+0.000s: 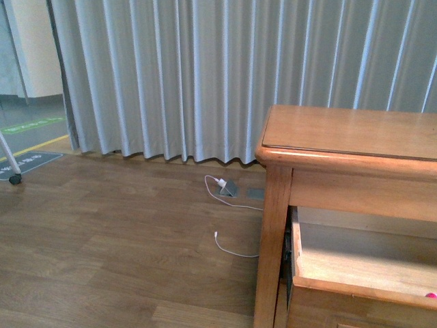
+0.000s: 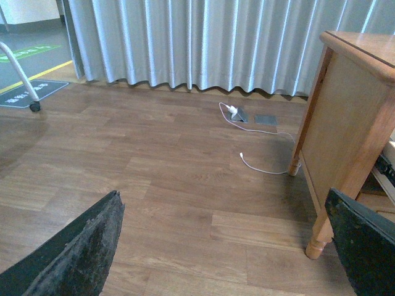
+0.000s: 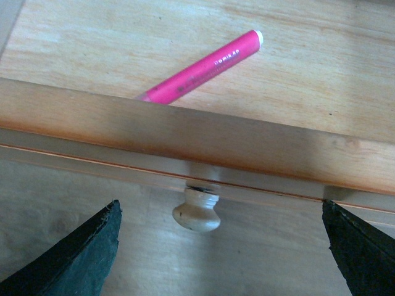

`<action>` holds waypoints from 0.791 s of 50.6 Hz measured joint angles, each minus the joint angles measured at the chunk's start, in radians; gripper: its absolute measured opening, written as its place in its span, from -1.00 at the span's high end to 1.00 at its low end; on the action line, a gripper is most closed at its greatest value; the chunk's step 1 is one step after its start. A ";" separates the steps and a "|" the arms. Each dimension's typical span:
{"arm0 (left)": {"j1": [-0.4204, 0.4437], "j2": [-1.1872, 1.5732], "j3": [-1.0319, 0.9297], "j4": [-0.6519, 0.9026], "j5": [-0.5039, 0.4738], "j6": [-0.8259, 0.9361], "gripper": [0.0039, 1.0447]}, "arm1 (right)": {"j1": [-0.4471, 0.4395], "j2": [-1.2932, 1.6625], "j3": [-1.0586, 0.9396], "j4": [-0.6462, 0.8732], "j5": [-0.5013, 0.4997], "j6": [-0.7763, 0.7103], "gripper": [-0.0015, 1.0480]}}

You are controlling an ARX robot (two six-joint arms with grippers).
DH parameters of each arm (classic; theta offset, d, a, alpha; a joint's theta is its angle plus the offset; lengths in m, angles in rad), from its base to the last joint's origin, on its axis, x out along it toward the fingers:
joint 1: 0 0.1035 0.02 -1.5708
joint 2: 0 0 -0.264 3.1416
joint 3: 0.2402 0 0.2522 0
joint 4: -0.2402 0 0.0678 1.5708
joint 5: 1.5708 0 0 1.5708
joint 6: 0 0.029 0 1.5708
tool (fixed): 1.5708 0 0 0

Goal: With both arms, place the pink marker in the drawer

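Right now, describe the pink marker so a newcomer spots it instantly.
Find the wooden chest by the grey curtain, then its pulled-out drawer with the round pale knob. The pink marker lies flat on the pale drawer floor, the only bright thing there.

Open drawer [image 3: 185, 132], top unobstructed

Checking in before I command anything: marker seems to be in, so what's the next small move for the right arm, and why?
Probably ease the open right gripper onto the knob and push the drawer shut: the pink marker already lies inside, and the knob sits between the spread fingers.
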 joint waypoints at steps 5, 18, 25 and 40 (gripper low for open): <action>0.000 0.000 0.000 0.000 0.000 0.000 -0.89 | -0.010 0.076 0.015 0.122 -0.013 0.025 -0.84; 0.000 0.000 0.000 0.000 0.000 0.000 -0.89 | -0.031 0.268 0.075 0.389 -0.019 0.058 -0.84; 0.000 0.000 0.000 0.000 0.000 0.000 -0.89 | -0.032 0.353 0.114 0.480 0.006 0.078 -0.84; 0.000 0.000 0.000 0.000 0.000 0.000 -0.89 | -0.031 0.518 0.224 0.633 0.037 0.098 -0.84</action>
